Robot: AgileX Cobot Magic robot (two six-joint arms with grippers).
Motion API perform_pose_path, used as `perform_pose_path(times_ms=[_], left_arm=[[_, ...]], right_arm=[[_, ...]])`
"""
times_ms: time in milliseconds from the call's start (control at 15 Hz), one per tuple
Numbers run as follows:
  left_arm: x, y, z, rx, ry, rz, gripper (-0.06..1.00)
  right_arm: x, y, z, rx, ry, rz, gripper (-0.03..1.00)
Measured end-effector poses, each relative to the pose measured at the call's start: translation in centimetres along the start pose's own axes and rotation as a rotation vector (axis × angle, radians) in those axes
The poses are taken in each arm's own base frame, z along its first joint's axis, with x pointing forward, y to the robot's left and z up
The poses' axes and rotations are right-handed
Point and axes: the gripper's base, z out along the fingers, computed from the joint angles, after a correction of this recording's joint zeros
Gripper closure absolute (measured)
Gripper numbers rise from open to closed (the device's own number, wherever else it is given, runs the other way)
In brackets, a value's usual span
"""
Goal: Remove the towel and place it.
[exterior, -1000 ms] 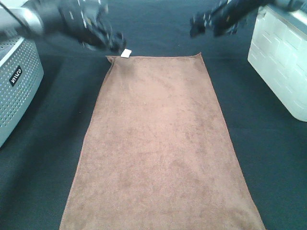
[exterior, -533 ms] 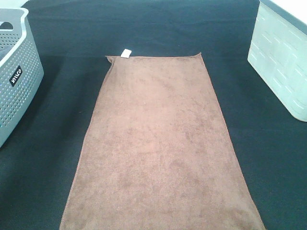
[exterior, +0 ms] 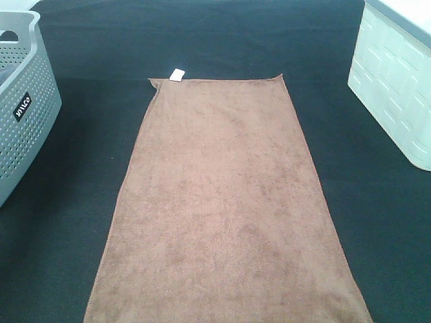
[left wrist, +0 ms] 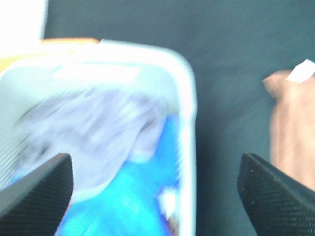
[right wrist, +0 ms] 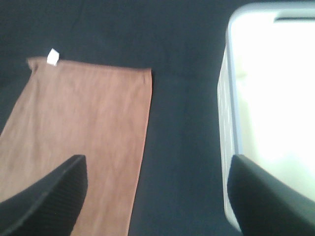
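A dark, matte counter (exterior: 222, 40) fills the exterior high view. Spread flat along its middle lies the towel (exterior: 225, 208), a long brown rectangle of soft, fuzzy cloth with hemmed edges, running off the near edge of the view. On the counter's right stands a white box (exterior: 397, 81) with a panelled plastic wall. On the left stands a grey basket (exterior: 23, 114) of perforated plastic, with a rounded rim and a small dark label; the blurred left wrist view shows pale and bright blue fabric (left wrist: 123, 187) inside it. Neither arm appears in the exterior high view. The left hand (left wrist: 155, 196) is spread wide and empty, its black ribbed pads far apart. The right hand (right wrist: 155, 199) is likewise wide and empty above the counter. A small white tag (exterior: 177, 75) sits at the towel's far left corner.
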Motion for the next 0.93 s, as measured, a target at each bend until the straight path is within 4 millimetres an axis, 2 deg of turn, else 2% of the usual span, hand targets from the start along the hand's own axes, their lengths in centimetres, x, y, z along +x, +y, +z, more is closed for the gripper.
perform_pose_path(times_ms=[133, 200, 400, 533, 733, 933], left_arm=[[3.0, 0.3, -1.4, -0.014, 0.073, 0.013, 0.09], [5.1, 0.3, -1.7, -0.014, 0.125, 0.015, 0.09], [11.4, 0.6, -4.2, -0.012, 0.120, -0.016, 0.09], [16.2, 1.1, -7.3, -0.022, 0.069, -0.021, 0.09], [23.4, 1.9, -10.2, -0.071, -0.016, -0.034, 0.09], [30.7, 2.5, -14.1, -0.078, -0.178, -0.053, 0.09]], right_arm=[[3.8, 0.5, -2.2, -0.004, 0.044, 0.005, 0.22], [5.8, 1.0, -4.5, -0.003, 0.029, 0.011, 0.22], [14.3, 1.9, -8.0, 0.009, 0.055, 0.048, 0.22], [20.4, 2.5, -9.9, 0.016, 0.029, 0.057, 0.22], [28.0, 3.1, -11.4, 0.033, -0.047, 0.047, 0.22], [33.0, 3.8, -12.4, 0.017, -0.173, 0.038, 0.22]])
